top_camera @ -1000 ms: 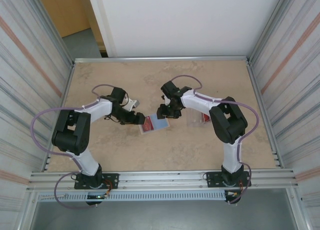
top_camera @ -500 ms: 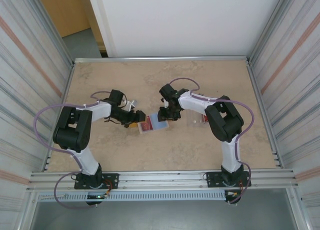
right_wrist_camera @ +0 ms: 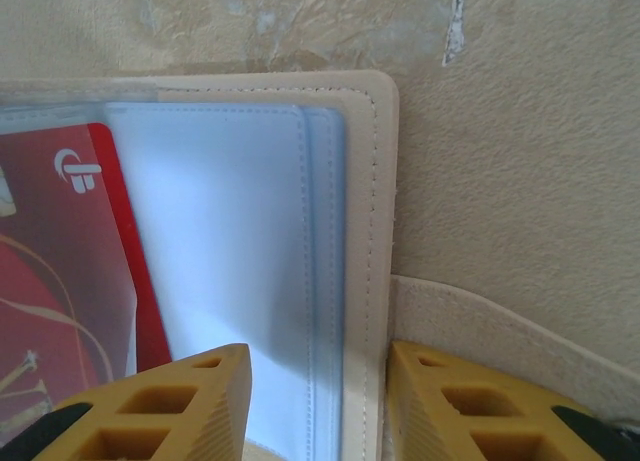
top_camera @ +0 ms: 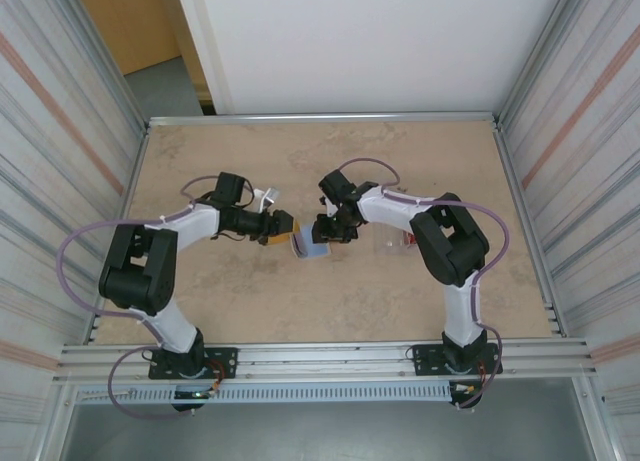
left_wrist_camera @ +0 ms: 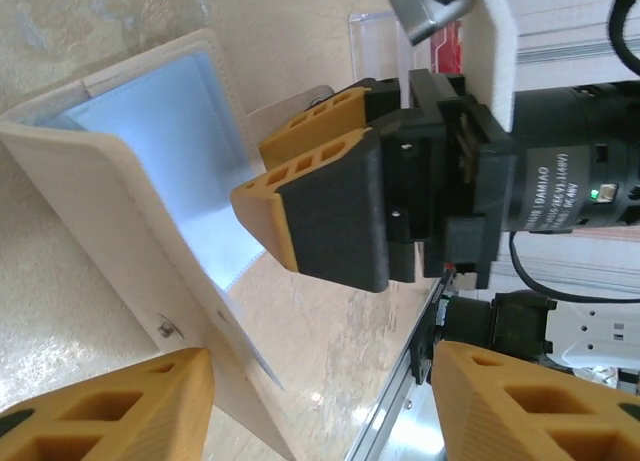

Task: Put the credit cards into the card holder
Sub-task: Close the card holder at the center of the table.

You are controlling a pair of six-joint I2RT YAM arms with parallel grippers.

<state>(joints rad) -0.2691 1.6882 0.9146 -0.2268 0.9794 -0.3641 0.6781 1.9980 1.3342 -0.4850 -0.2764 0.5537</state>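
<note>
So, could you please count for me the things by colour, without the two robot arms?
Beige wallet: 1
Red cards: 2, one under the wallet's clear pocket, one in the clear sleeve
Clear sleeve: 1
Total: 4

We're counting two arms here, the left arm (top_camera: 150, 271) and the right arm (top_camera: 450, 243), each carrying a single tool, so the left tool (left_wrist_camera: 320, 381) and the right tool (right_wrist_camera: 315, 381) are making two. Red cards are coming to two as well: the first credit card (right_wrist_camera: 60, 271) and the second credit card (left_wrist_camera: 447, 53). One clear card holder (left_wrist_camera: 375, 43), one beige wallet (right_wrist_camera: 380, 181) and one table (top_camera: 420, 161) are rounding it out.
</note>
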